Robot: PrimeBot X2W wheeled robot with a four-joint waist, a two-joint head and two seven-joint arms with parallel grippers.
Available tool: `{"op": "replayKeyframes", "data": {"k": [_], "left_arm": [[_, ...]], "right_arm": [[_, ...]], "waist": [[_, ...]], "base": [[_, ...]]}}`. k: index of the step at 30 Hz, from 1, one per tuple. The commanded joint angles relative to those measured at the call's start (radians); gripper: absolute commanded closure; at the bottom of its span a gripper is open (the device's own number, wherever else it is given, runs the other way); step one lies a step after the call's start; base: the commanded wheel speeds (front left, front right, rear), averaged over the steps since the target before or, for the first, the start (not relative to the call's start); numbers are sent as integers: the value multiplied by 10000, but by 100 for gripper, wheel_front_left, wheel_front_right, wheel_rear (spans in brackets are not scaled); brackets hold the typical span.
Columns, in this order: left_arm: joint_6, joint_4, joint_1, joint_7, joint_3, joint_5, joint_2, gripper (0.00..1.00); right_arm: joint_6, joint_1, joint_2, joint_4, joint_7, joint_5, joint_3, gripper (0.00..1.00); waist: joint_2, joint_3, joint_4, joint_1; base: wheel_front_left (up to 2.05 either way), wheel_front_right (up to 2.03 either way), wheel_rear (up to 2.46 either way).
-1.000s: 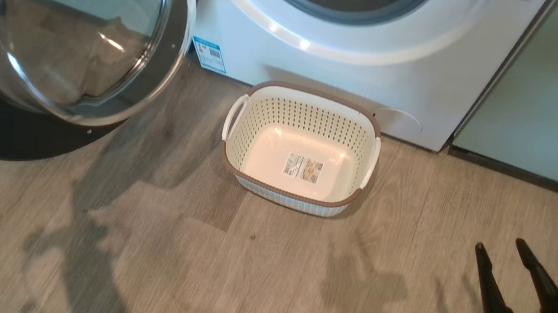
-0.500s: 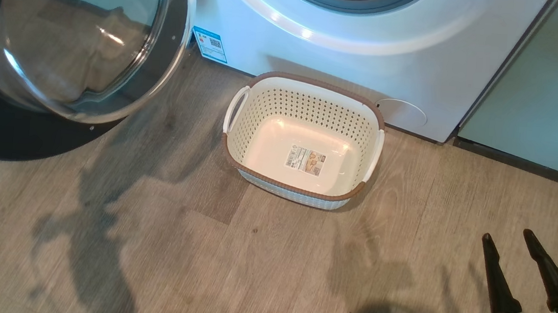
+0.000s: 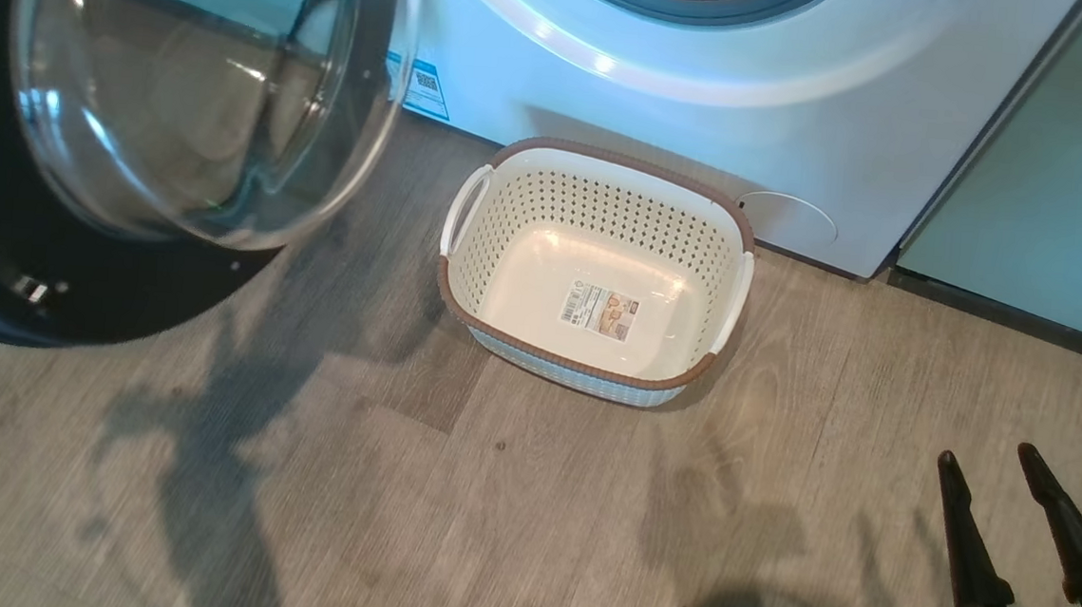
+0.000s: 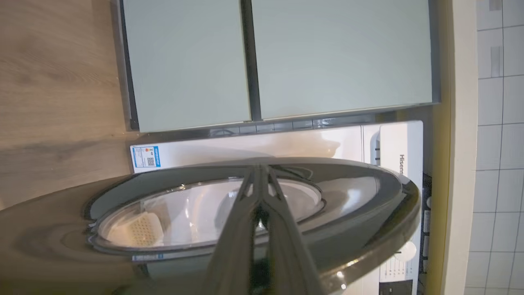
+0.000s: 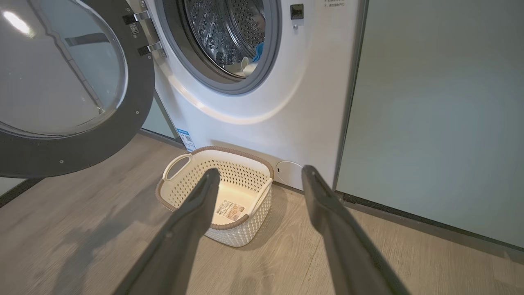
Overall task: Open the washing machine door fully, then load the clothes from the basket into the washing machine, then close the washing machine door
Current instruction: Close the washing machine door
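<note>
Swinging round since a second ago, the washing machine door [image 3: 74, 309] is showing more of its wide glossy black rim in the head view, and the edge of its bulging clear glass bowl is now overlapping the blue energy sticker [image 3: 428, 86]. The door is hanging open to the left of the washing machine [image 3: 613, 90], held by a metal hinge [image 5: 145, 32] beside the grey gasket.

The basket [image 3: 608, 156] is sitting where it was, on the wood floor [image 3: 395, 484] just in front of the white machine and near the round service flap [image 3: 794, 228]. Its perforated cream walls, brown rim and white side handles are catching the light, and a label is showing on its bare base. The clothes [image 5: 247, 65] are lying inside the steel drum, a pale piece with a touch of blue.

The left gripper [image 4: 260, 180] is pointing at the door's outer face with its fingers pressed together, holding nothing; whether the tips are touching the door cannot be told. The right gripper [image 3: 985, 458] is hovering low at the right, well apart from the basket, its fingers spread wide and nothing between them. Pale green cabinet panels [image 3: 1063, 188] are standing to the machine's right.
</note>
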Motion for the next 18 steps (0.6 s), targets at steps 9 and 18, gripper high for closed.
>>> {"op": "replayKeyframes", "data": {"k": [9, 18], "left_arm": [[-139, -1163, -7, 1315, 7, -557, 341, 100], [-353, -1895, 200, 2429, -228, -1014, 130, 100]], "right_arm": [[0, -352, -251, -362, 24, -3, 60, 0], [0, -461, -179, -309, -53, 11, 66, 0]], "waist": [[0, 129, 119, 0], [0, 295, 116, 0]], "base": [[0, 0, 0], [0, 0, 0]]}}
